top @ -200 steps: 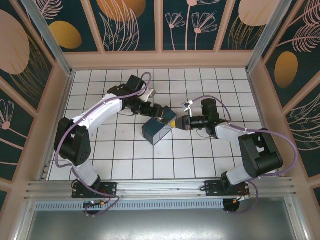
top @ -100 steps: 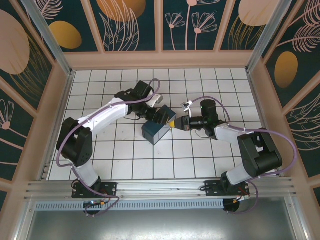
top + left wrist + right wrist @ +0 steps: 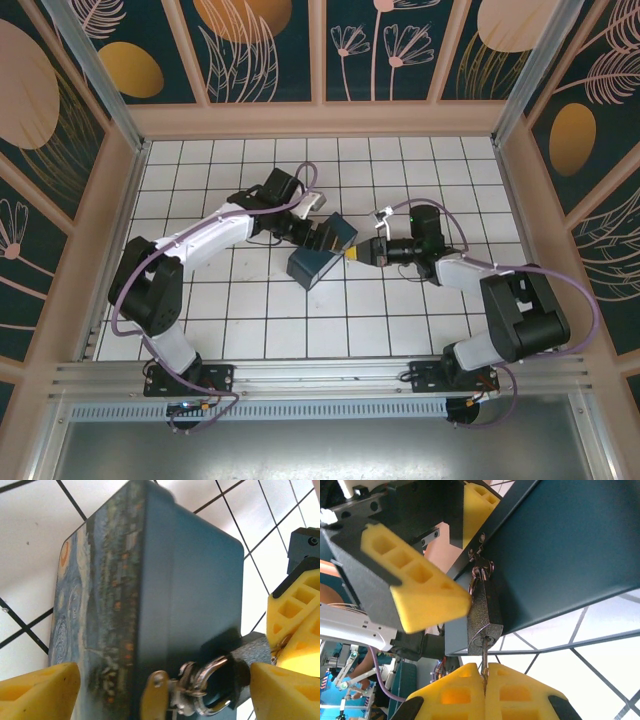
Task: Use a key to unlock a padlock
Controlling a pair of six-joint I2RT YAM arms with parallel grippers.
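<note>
white tiled table (image 3: 240,330): one padlock (image 3: 485,607), one key (image 3: 484,661)

The padlock (image 3: 485,611) has a rough, speckled dark metal body, the key (image 3: 484,658) smooth bright metal.

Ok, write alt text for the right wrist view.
The right claw, shut on the key, has its blade in the padlock, which is hooked to the blue box's latch. A yellow left claw finger sits beside the padlock.

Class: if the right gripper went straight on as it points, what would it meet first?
Probably the padlock: the key it pinches reaches the keyhole end. The blue box sits behind.
</note>
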